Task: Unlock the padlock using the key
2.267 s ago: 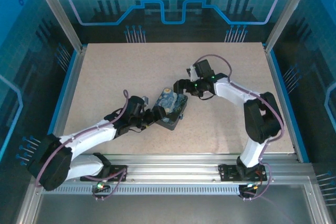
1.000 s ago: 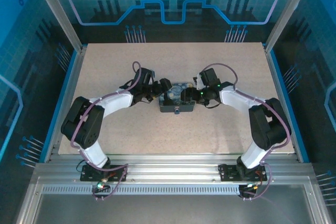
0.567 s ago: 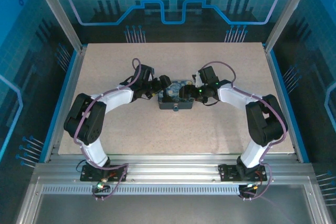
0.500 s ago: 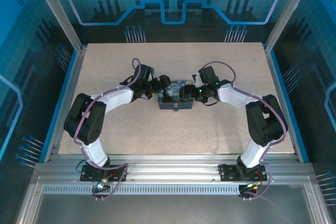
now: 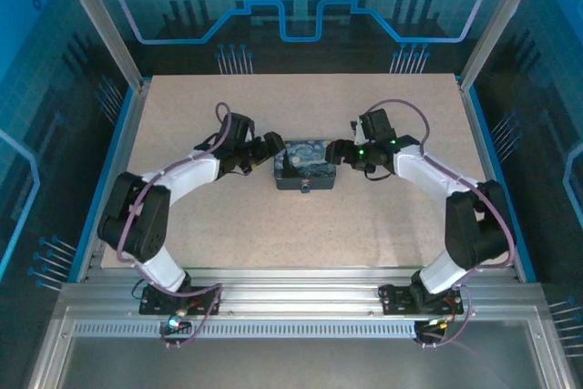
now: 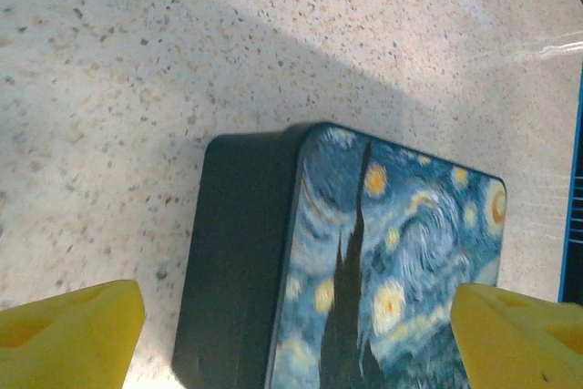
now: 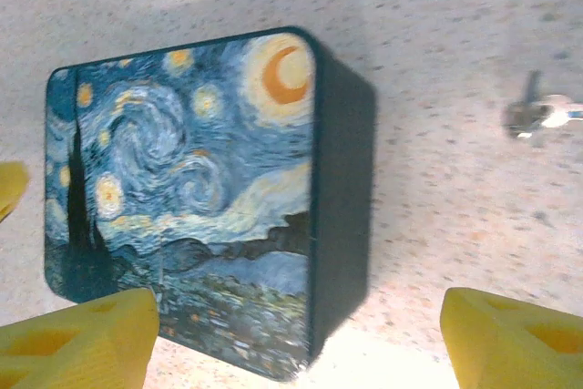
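From my feed the tabletop [image 5: 273, 225] looks matt, speckled like stone; the night-sky box [image 7: 182, 198] has a smooth printed lid, and the key [image 7: 537, 116] glints like bare metal.

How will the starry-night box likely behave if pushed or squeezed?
The box looks rigid with flat sides, so it probably won't flex. It lies flat and low on the table, so it should slide, not tip. Its smooth lid may be slippery.

White-shelled, black-jointed left arm [image 5: 182, 175] and right arm [image 5: 424, 170], each with a looped purple cable [image 5: 401, 105]; green indicator light [image 5: 362, 146] on right wrist; yellow wedge-shaped fingertips [image 6: 68, 334].
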Controlling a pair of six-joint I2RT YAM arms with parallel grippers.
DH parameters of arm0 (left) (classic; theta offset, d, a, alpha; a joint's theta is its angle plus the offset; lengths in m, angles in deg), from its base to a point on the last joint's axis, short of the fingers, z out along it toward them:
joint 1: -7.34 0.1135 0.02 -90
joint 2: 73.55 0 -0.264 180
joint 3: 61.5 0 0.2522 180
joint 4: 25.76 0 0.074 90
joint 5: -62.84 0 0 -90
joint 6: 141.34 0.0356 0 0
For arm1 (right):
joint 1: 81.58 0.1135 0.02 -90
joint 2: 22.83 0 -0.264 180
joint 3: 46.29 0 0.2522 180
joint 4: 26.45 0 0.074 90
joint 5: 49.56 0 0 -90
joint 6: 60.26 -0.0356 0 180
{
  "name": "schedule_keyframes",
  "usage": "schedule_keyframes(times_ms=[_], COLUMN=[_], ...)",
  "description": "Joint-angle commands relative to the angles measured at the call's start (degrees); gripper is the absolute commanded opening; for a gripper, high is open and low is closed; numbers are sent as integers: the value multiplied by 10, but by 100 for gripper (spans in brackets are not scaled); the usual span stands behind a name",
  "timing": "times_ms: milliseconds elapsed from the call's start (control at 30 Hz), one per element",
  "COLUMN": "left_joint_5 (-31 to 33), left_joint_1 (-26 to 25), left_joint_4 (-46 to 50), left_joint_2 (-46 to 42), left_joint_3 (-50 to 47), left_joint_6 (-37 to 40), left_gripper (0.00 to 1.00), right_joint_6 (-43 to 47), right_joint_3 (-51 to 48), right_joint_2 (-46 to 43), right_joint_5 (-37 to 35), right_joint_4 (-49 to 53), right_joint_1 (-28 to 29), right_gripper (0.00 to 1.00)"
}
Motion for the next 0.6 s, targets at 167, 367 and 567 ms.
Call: schedule_keyframes(times_ms=[167, 367, 567], left_joint_5=[16, 47, 70], left_joint_1=[-50, -121, -175], left_joint_4=[89, 137, 160], left_joint_2=[-118, -175, -208], left_joint_3=[-53, -68, -71], left_joint_6=[39, 53, 54], left_gripper=[87, 86, 86], right_joint_6=[6, -8, -14], right_joint_3=[98, 167, 223], right_joint_2=[50, 127, 199], right_joint_5=[-118, -150, -159], right_joint_4=[148, 196, 221], right_joint_1=[-16, -14, -14], right_gripper=[64, 54, 51])
